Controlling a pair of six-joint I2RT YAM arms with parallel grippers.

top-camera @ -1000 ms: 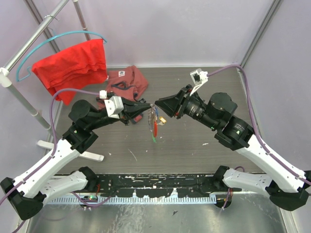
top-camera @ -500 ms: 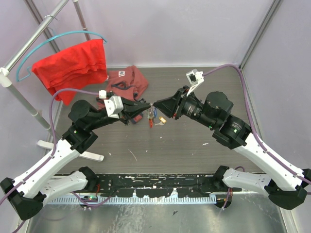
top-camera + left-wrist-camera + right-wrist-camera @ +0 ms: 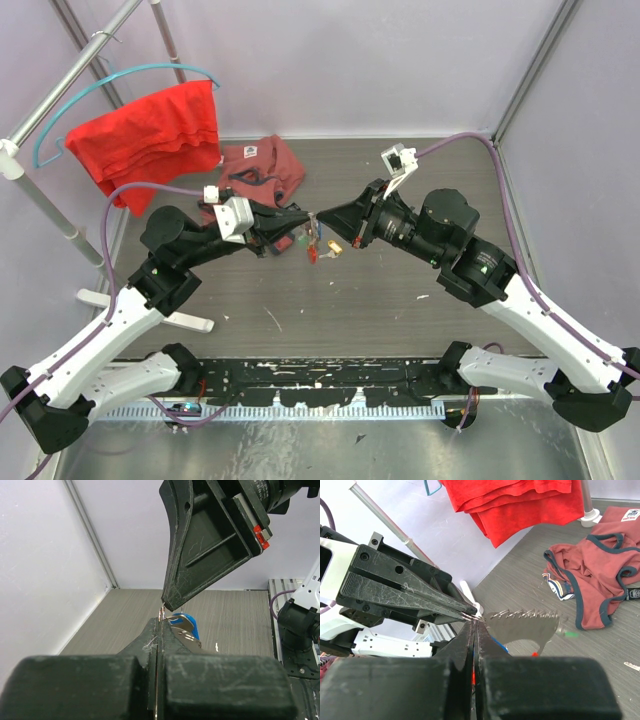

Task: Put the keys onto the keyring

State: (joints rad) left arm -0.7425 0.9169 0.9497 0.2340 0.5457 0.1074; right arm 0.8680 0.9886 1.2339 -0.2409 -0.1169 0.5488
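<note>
Threading stage, both arms meeting in the air. The keyring [image 3: 313,238] hangs above the table [image 3: 400,300], just to the right of the maroon shirt [image 3: 262,165] and a little nearer the arm bases than it. Its red tag [image 3: 312,256] dangles lowest.

The left gripper [image 3: 305,220] reaches in from the shirt's side. Its fingers are pressed together on the thin ring wire, which the left wrist view shows standing up between them. A blue-headed key [image 3: 189,629] lies just beyond their tips.

The right gripper [image 3: 321,217] comes from the side away from the shirt, tip to tip with the left one. Its fingers are closed flat with no visible gap. A silver toothed key blade [image 3: 525,624] juts out beside their tips, but whether they nip that key or the wire cannot be told. A yellow-headed key [image 3: 334,248] lies on the table, on the far side of the ring from the shirt.

Judged step: one arm holds the ring steady while the other works a key onto it. The next move likely calls for a small, steady slide along the wire, with the left pinch kept firm so that the ring does not twist free.
</note>
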